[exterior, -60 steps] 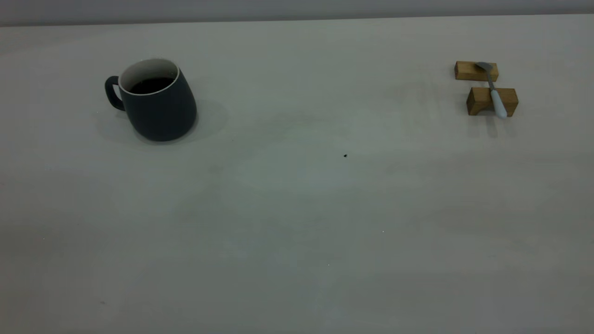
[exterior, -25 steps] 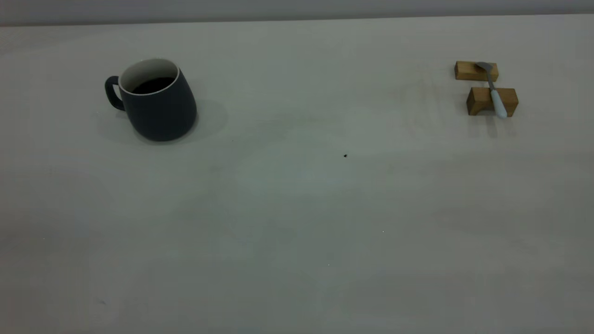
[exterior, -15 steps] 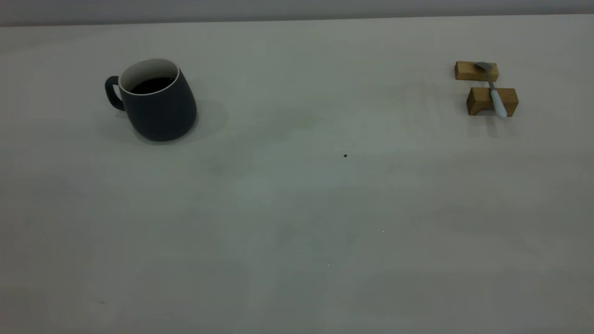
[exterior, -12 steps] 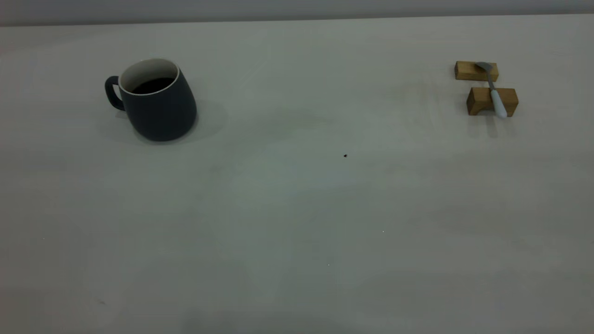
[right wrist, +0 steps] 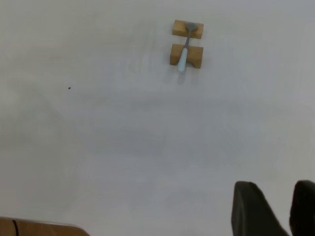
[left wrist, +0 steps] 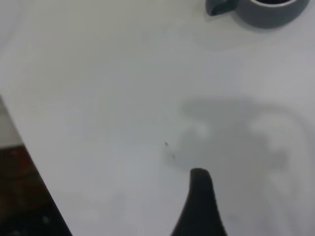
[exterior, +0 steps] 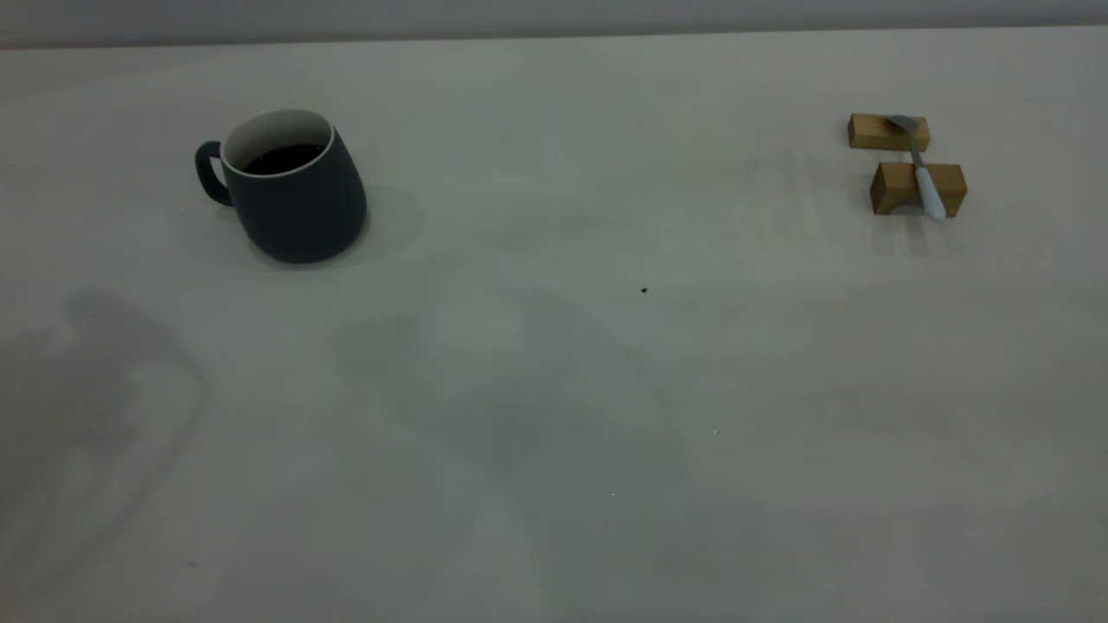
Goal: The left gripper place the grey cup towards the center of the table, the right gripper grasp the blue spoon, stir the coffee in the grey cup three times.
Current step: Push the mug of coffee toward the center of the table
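Two arms barely started: exterior shows grey cup far left on the bench, blue spoon across wooden blocks. Left wrist: can't tell finger state. Right wrist: right gripper fingers narrowly apart. Next, I'd guess left reaches the cup.

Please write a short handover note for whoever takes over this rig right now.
Left gripper: above bare table, short of the grey cup; holds nothing; only one finger shows.
Right gripper: empty, far from the blue spoon; fingers slightly apart.
Grey cup upright at the table's left, coffee inside.
Blue spoon lies across two wooden blocks at far right.
Done: nothing.
Left: move cup to centre, grasp spoon, stir three times.
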